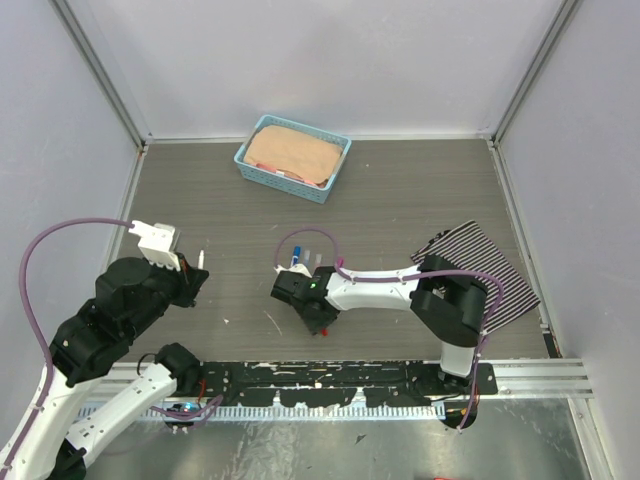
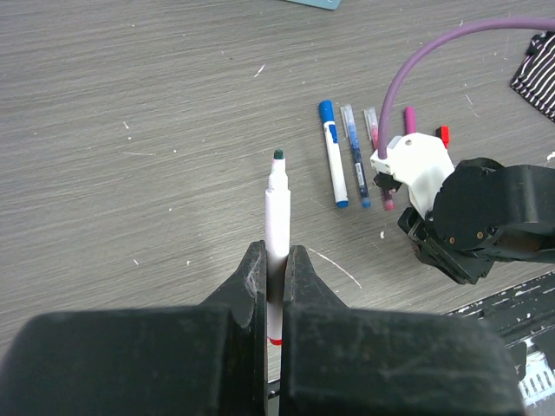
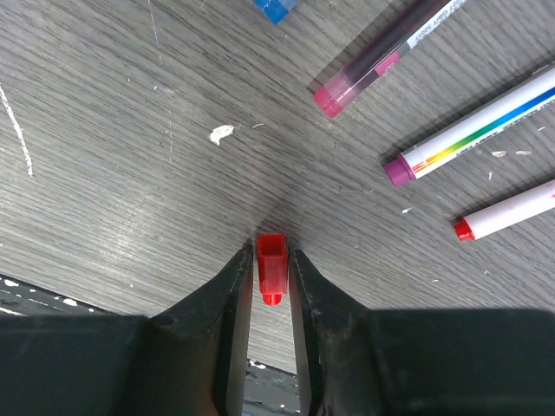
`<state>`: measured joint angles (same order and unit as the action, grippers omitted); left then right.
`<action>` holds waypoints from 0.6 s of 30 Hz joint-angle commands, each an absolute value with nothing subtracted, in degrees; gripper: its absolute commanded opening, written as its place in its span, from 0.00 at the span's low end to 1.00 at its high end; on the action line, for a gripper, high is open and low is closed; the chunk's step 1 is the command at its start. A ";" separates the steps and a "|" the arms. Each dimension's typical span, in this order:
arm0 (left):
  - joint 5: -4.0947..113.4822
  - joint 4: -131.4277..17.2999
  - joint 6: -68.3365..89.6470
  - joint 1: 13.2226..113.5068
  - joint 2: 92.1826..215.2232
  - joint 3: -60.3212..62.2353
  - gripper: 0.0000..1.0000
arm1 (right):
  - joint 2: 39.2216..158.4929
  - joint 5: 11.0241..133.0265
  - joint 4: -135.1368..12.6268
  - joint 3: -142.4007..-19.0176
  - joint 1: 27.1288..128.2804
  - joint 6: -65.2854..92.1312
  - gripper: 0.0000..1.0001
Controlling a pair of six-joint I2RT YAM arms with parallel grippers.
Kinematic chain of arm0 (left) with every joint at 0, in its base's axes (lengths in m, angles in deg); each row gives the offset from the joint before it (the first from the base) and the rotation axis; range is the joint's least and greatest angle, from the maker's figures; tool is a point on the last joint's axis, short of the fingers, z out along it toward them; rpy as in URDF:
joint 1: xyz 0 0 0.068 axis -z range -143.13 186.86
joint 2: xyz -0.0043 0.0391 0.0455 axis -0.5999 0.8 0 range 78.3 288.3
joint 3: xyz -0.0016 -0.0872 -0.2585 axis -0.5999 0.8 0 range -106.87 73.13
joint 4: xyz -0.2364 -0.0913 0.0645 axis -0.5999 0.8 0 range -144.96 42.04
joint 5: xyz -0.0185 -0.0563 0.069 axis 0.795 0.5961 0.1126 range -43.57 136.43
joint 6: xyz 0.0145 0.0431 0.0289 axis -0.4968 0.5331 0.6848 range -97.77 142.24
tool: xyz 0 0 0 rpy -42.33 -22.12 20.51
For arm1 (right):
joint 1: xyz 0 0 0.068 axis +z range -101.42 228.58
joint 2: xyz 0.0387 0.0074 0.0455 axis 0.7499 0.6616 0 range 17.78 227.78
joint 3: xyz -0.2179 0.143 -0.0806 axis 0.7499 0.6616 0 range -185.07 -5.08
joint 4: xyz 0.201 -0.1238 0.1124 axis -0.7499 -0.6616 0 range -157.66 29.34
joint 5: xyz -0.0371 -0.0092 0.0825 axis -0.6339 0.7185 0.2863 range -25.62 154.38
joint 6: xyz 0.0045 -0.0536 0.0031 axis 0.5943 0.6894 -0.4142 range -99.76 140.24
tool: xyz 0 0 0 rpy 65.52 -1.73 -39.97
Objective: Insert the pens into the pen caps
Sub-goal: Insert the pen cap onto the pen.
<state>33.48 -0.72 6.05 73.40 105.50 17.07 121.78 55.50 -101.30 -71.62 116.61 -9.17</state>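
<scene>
My left gripper (image 2: 277,251) is shut on a pen (image 2: 277,208) with a white barrel. Its dark, uncapped tip points away from me, above the table. In the top view this pen (image 1: 201,259) sticks up from the left gripper (image 1: 195,275) at the left. My right gripper (image 3: 270,251) is down at the table, and a red pen cap (image 3: 271,264) lies between its fingers with a slim gap on each side. The cap's open end faces away from the wrist. Other pens lie close by: a magenta-ended one (image 3: 381,56), a rainbow-striped one (image 3: 473,130) and a red-ended one (image 3: 512,212).
A teal basket (image 1: 293,158) holding a peach cloth stands at the back centre. A striped cloth (image 1: 490,270) lies at the right. A blue-capped pen (image 2: 332,154) and two thinner pens lie in a row beside the right wrist (image 2: 486,221). A metal rail runs along the near edge.
</scene>
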 commanded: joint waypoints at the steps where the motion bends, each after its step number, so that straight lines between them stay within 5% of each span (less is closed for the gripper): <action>1: 32.98 -2.40 5.89 73.34 104.89 17.73 0.00 | 122.43 57.06 -102.02 -71.76 116.78 -8.94 0.29; 13: 32.82 -2.39 5.80 73.33 104.89 17.75 0.00 | 123.58 58.02 -102.85 -71.75 116.69 -8.72 0.29; 18: 32.14 -2.26 5.88 73.33 105.23 17.71 0.00 | 123.77 56.72 -103.32 -72.22 116.69 -8.68 0.14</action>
